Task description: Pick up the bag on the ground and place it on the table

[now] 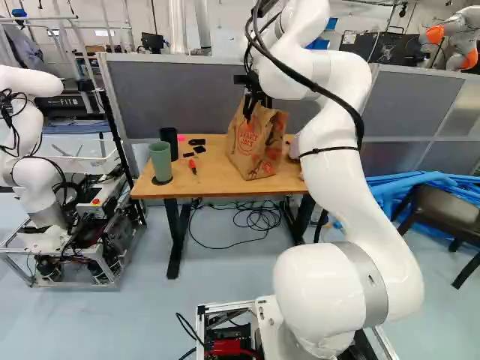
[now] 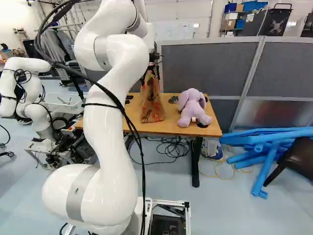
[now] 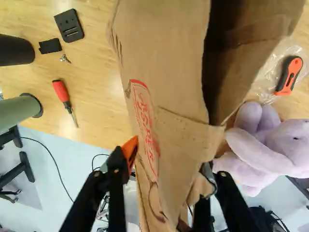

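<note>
Grey partitions (image 1: 187, 90) run behind a wooden desk (image 1: 210, 184), with tangled cables (image 1: 259, 217) on the pale floor beneath it. In the upper middle of the left base view, the claw (image 1: 256, 103) is partly open around the top of the paper bag (image 1: 253, 146), its fingers well apart with the loose paper between them. The wrist view shows an orange pad (image 3: 130, 150) against one side of the bag and the other finger at the opposite side. The bag leans at the desk, slightly right of centre in the left base view; whether its base bears on the wood I cannot tell. Its mouth gapes beyond the fingers, dark within, contents hidden.

At the left end of the desk in that view, a green cup (image 1: 160, 161) stands before a black cup (image 1: 169, 142); neither interior can be read. Near them lie a red screwdriver (image 1: 193, 166) and small black parts (image 3: 69, 25). Right of centre in the right base view sits a purple plush toy (image 2: 191, 107). Beside it, the wrist view shows an orange-and-black cutter (image 3: 289, 75) on clear plastic wrap (image 3: 264, 79).
</note>
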Available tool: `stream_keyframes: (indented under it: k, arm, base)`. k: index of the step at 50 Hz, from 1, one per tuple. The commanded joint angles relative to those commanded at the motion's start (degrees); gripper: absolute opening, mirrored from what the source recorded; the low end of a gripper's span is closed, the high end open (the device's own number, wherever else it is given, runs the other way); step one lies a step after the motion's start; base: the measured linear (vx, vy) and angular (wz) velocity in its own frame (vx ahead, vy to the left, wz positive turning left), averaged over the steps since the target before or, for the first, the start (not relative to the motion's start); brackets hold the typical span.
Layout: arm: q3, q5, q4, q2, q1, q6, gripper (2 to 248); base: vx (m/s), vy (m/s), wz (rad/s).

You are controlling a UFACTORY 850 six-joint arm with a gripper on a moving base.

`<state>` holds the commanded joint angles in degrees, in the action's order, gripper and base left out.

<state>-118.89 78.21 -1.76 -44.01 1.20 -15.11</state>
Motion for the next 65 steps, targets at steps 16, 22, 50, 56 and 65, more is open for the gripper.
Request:
stream_keyframes:
  k: [16, 22, 50, 56, 65]
  arm:
    - [0.0, 0.0, 0.0, 0.0, 0.0, 0.0, 222]
    - [0.0, 0.0, 0.0, 0.0, 0.0, 0.0, 247]
    - [2.2, -6.3, 0.0, 3.2, 0.0, 0.0, 247]
    - [3.4, -7.4, 0.0, 4.7, -0.1, 0.0, 247]
    - [5.2, -8.2, 0.0, 7.0, -0.1, 0.0, 247]
  base:
    - [0.000, 0.000, 0.000]
    - [0.000, 0.000, 0.000]
    - [0.000, 0.000, 0.000]
    - [0.000, 0.000, 0.000]
    - [0.000, 0.000, 0.000]
